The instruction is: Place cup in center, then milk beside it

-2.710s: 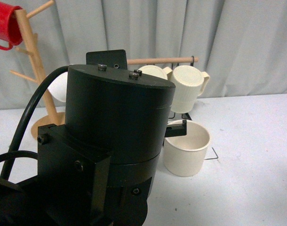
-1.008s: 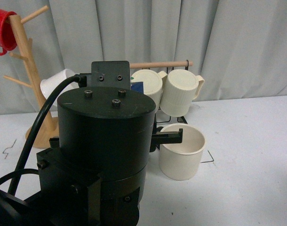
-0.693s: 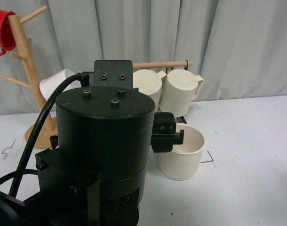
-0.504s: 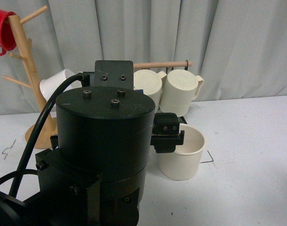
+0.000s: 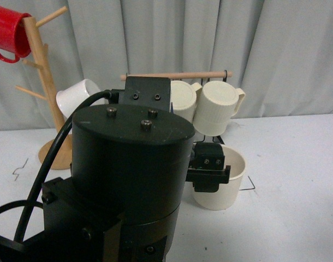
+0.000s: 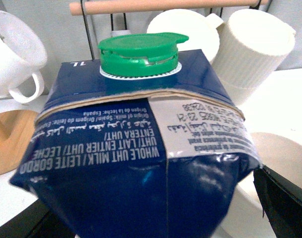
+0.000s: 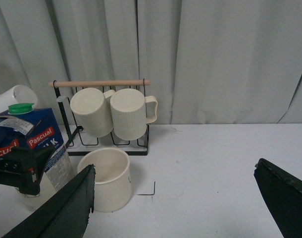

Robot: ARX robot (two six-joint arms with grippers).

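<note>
Left hand [image 7: 20, 171] clamped on the milk [image 7: 29, 144] at lower left of the right wrist frame, just beside the cup [image 7: 107, 178].

You hold a stiff carton whose walls may dent; judged heavy if full, so grip its flat sides low. The cup, on the white worktop [image 7: 210, 158] at lower centre, looks rigid and chip-prone. Your right hand [image 7: 173, 206] stands wide apart, empty. In the front view the arm housing hides the milk; whether it touches the worktop is unclear.
</note>
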